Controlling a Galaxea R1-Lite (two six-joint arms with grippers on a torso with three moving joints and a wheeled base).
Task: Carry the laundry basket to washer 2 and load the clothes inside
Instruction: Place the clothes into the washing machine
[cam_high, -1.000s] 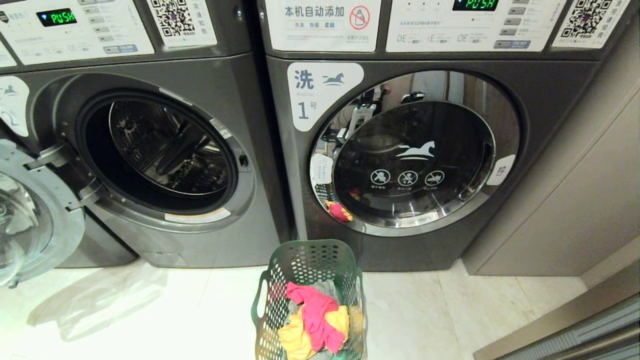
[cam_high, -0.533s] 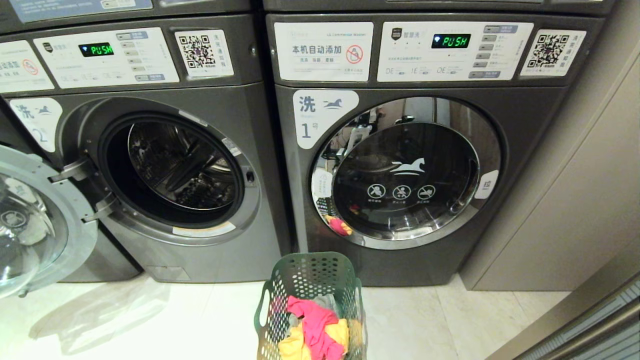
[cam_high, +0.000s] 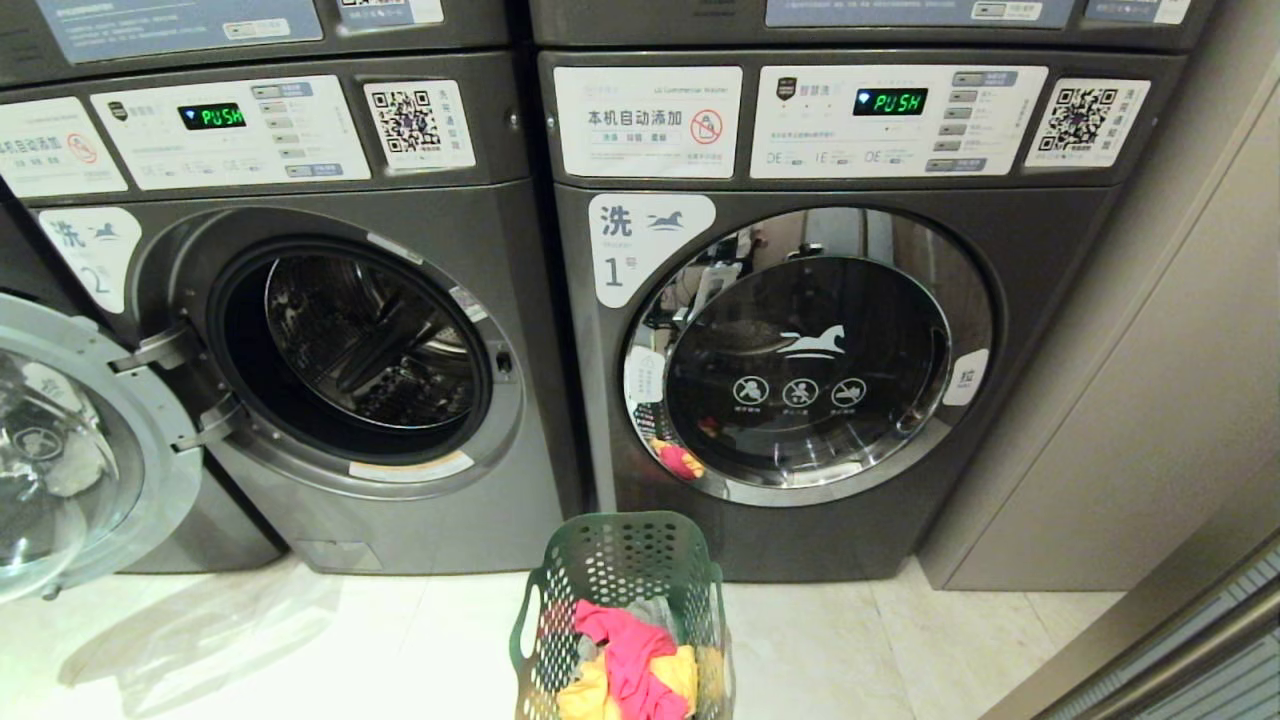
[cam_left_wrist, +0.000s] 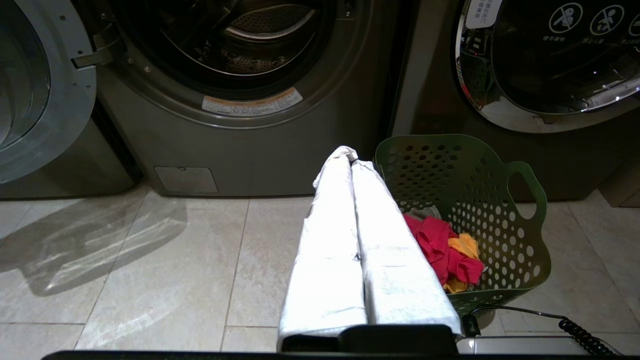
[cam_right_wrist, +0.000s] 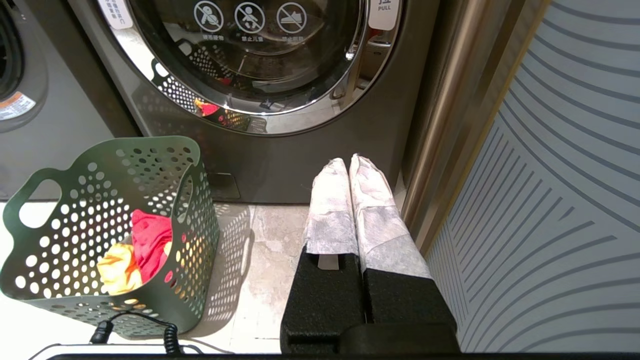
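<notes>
The dark green laundry basket (cam_high: 620, 560) stands on the tiled floor in front of the washer marked 1, holding pink, yellow and grey clothes (cam_high: 632, 650). Washer 2 (cam_high: 500, 260) is to its left, with its round door (cam_high: 70, 450) swung open and the drum empty. Neither arm shows in the head view. My left gripper (cam_left_wrist: 352, 155) is shut and empty, low over the floor just left of the basket (cam_left_wrist: 475, 190). My right gripper (cam_right_wrist: 348, 162) is also shut and empty, to the right of the basket (cam_right_wrist: 75, 220), pointing at the base of washer 1.
Washer 1 (cam_high: 810, 350) has its chrome-rimmed door shut. A grey panel wall (cam_high: 1150, 400) closes the right side, and a striped panel (cam_right_wrist: 550, 200) is close beside my right gripper. A coiled black cable (cam_left_wrist: 575, 330) lies near the basket. Pale tiled floor (cam_high: 250, 640) lies before washer 2.
The head view has tilted upward, so the whole scene sits lower and both control panels show in full. The basket, clothes and washer door have not moved.
</notes>
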